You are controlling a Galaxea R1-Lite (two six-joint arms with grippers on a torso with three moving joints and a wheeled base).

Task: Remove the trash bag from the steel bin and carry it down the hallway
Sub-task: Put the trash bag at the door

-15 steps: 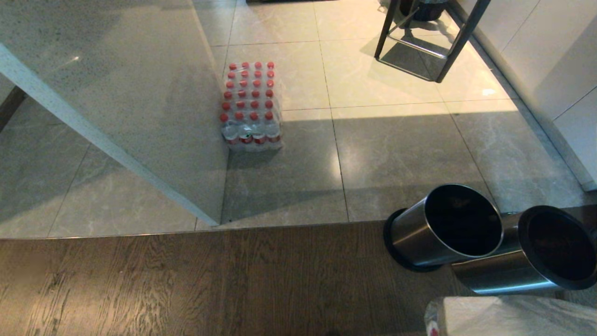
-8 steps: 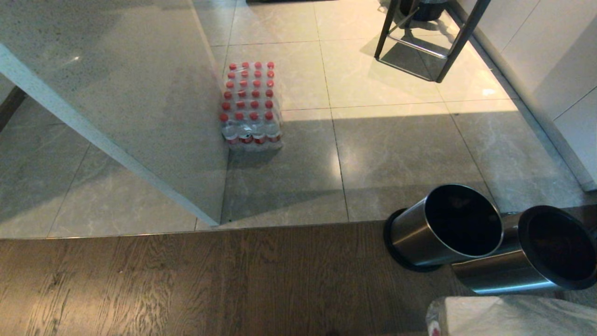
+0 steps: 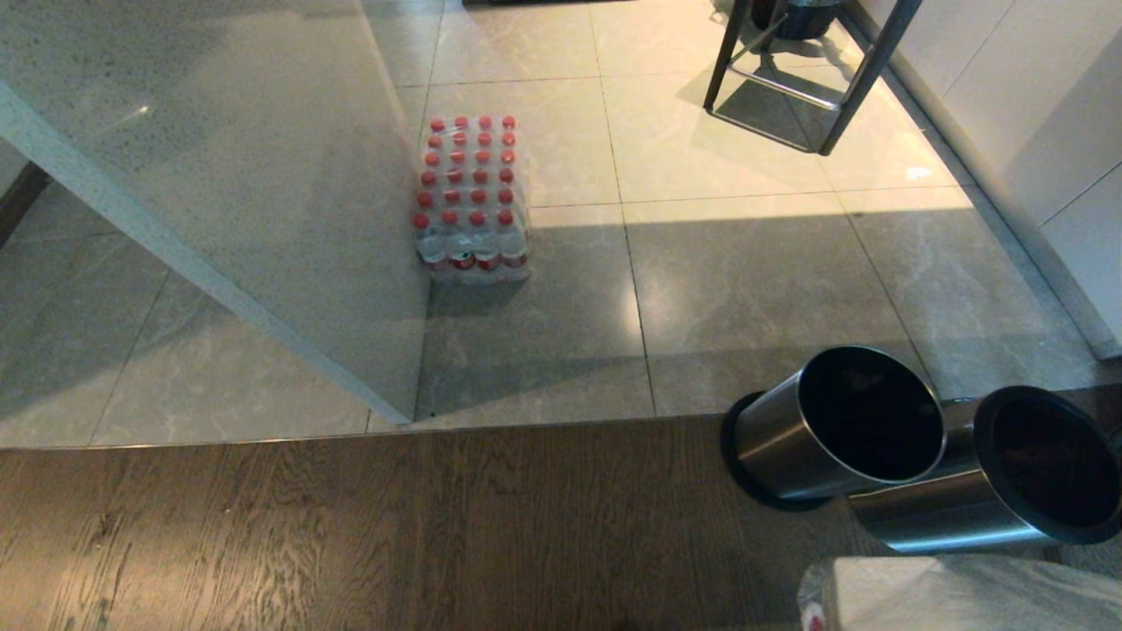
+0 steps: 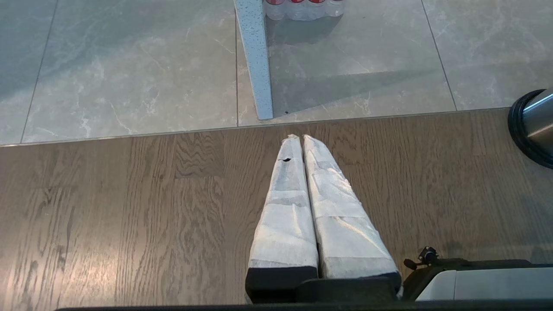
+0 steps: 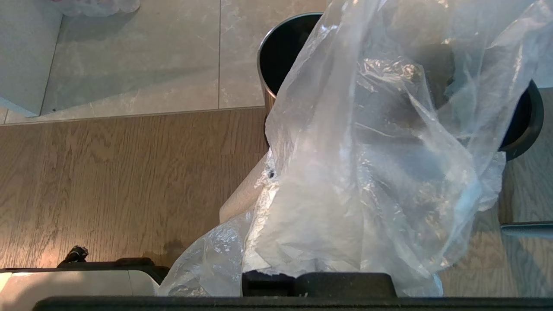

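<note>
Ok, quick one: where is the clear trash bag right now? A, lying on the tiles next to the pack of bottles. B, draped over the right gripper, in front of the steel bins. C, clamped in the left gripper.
B: in the right wrist view the trash bag drapes over the shut right gripper, with a steel bin behind it.

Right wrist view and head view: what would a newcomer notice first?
The clear trash bag fills the right wrist view, draped over the shut right gripper. In the head view, two steel bins stand at lower right, and a pack of red-capped bottles sits on the tiles.
</note>
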